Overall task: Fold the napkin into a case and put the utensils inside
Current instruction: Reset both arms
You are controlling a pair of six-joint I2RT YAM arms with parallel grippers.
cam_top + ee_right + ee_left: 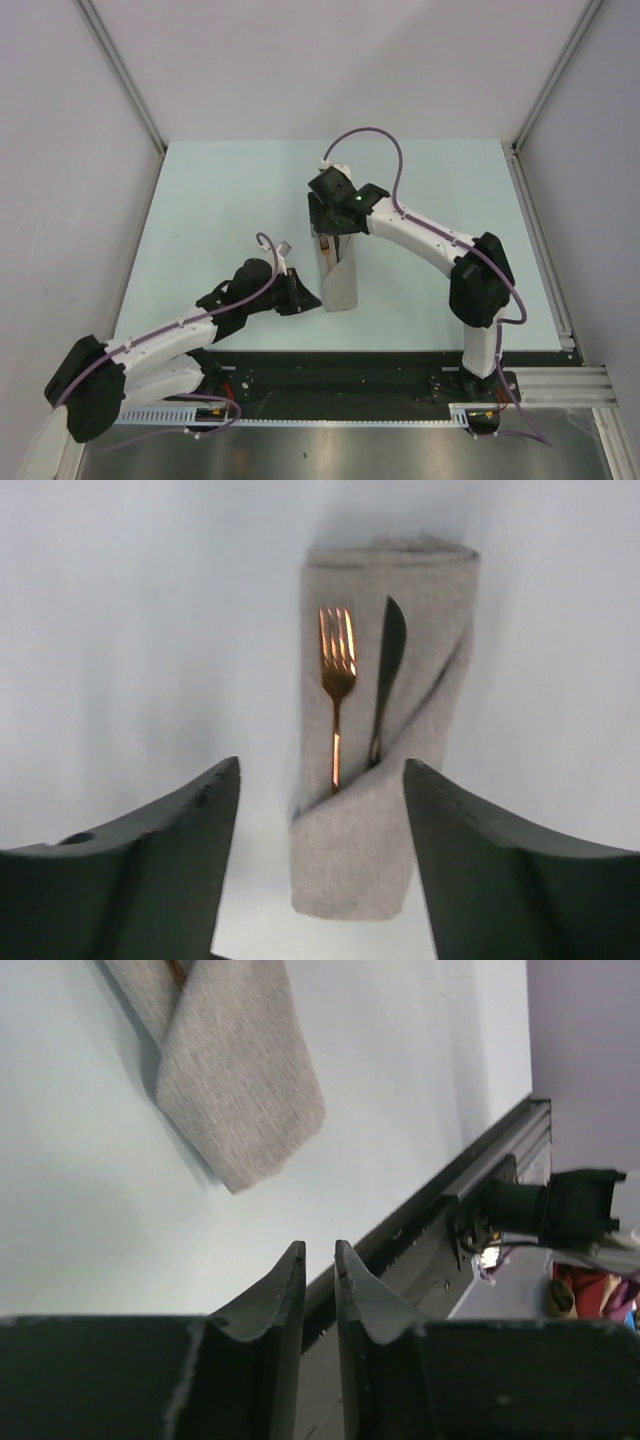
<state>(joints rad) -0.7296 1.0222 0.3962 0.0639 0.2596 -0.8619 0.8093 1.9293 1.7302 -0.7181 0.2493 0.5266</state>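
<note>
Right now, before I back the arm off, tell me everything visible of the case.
The case is grey-beige woven-looking cloth folded into a narrow oblong, lying flat on the pale table. A diagonal flap crosses its front, forming a pocket. The copper fork and black piece sit side by side in it, heads showing, handles tucked under the flap. Nothing else is seen touching it.

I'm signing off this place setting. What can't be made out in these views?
1. Right wrist view: the handles of the fork and black knife are hidden under the diagonal fold of the case.
2. Top external view: the case's far end is covered by the right gripper.
3. Left wrist view: the case's upper part is cut off by the top edge.
</note>
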